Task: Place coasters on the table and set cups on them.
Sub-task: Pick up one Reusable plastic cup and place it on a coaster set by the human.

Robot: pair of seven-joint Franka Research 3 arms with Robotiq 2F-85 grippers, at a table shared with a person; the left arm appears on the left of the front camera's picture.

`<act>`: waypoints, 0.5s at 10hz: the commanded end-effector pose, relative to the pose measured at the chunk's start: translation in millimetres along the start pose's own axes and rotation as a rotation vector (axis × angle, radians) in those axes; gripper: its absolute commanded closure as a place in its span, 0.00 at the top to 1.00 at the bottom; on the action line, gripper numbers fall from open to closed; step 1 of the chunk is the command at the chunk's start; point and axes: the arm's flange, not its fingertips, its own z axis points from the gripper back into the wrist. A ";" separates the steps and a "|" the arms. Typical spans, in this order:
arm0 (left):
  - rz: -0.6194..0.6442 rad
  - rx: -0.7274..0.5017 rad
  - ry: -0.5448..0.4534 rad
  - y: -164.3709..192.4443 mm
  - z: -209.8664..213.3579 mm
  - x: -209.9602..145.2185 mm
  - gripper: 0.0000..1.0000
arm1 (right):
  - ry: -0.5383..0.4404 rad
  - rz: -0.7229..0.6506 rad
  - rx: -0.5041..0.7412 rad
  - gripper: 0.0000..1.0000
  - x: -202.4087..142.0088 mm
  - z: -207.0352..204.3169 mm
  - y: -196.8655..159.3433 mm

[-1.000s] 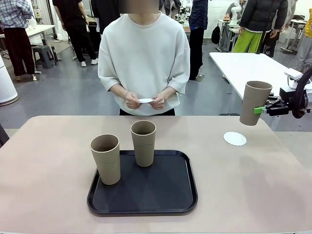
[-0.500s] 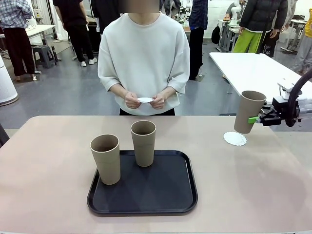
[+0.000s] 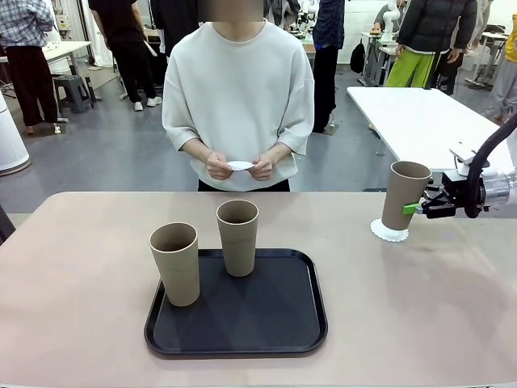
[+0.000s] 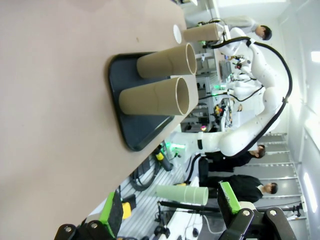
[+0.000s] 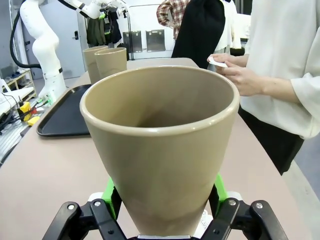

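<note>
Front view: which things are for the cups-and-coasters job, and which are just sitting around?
For the job: held cup in the right pincer; laid coaster; nearer cup and farther cup on the black tray; person's coaster; tan table.
Just sitting around: black tray; white table; stool.

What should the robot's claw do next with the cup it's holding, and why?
Probably ease the cup straight down the last little bit. The right claw is shut on the cup's side, and the cup's base is right over the white scalloped coaster on the table. It is hard to tell if the cup sits flat on the coaster yet, so letting go comes after.
</note>
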 end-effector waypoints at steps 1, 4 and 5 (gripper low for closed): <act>-0.015 -0.011 0.001 -0.2 1.9 -1.0 1.00 | 0.018 0.026 0.001 0.83 -1.2 -5.4 -10.8; -0.015 -0.011 0.001 -0.2 1.9 -1.0 1.00 | 0.023 -0.031 -0.030 0.83 6.0 -3.6 -10.6; -0.015 -0.011 0.001 -0.2 1.9 -1.0 1.00 | 0.011 0.004 0.000 0.83 -3.5 -5.8 -5.5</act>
